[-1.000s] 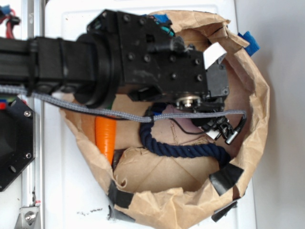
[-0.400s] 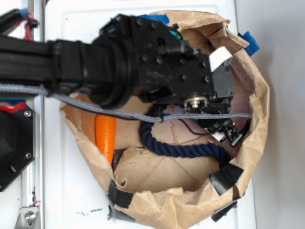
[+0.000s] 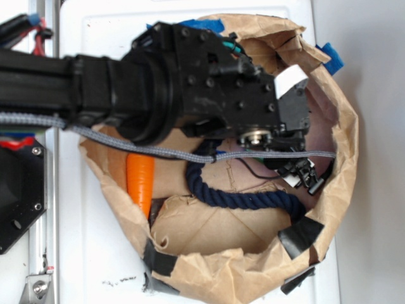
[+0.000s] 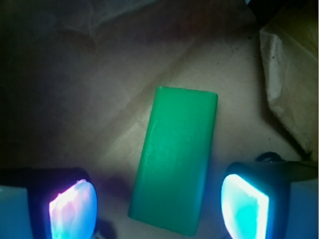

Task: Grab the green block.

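In the wrist view the claw (image 4: 158, 201) stands wide open, its two glowing pads (image 4: 71, 209) at the bottom corners, holding nothing. The block (image 4: 175, 158) lies flat on brown paper between them, its long side running away from the camera and leaning a little to the right. Its near end sits in the gap between the pads, with clear space on both sides, so neither pad touches it. Past the block is creased paper floor, and at the upper right a folded wall of the bag (image 4: 291, 79) rises.

From the exterior view, the black arm (image 3: 158, 88) reaches in from the left over the opened bag on the white bench (image 3: 95, 259) and covers most of the block, so only a sliver of it can be seen there. Below the arm a dark blue rope (image 3: 237, 197) curves across the bag floor. Left of it an orange carrot (image 3: 140, 182) lies against the bag's wall. A grey cable (image 3: 152, 150) runs across the arm's lower edge.
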You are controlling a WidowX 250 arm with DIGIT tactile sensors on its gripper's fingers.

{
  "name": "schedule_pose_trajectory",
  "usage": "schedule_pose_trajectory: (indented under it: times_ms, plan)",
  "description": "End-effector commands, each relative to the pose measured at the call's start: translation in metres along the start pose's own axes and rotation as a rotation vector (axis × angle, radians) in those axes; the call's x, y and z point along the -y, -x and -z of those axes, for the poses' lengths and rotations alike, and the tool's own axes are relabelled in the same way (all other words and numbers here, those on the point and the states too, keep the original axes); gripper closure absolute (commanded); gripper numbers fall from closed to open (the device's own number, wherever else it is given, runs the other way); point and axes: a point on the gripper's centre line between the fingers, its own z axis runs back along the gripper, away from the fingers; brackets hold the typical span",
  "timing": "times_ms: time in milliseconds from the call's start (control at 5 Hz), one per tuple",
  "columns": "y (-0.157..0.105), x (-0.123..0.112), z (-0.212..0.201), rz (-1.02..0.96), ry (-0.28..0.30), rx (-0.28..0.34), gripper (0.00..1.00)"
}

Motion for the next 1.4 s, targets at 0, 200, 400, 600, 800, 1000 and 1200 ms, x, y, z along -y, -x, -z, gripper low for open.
schedule_pose_trajectory:
  times_ms: [0, 200, 400, 600, 800, 1000, 1200]
  plan:
    - [-0.008, 0.002, -0.014, -0.001, 0.035, 0.043, 0.0]
    - [-0.008, 0.002, -0.014, -0.001, 0.035, 0.043, 0.0]
    - [-0.008, 0.002, -0.014, -0.001, 0.035, 0.043, 0.0]
    - [-0.015, -0.001, 0.002, 0.009, 0.024, 0.028, 0.0]
    - [-0.024, -0.011, 0.02, -0.001, 0.022, -0.004, 0.0]
    - [-0.018, -0.013, 0.027, 0.018, 0.023, -0.038, 0.0]
    - [-0.006, -0.013, 0.029, 0.035, 0.002, -0.043, 0.0]
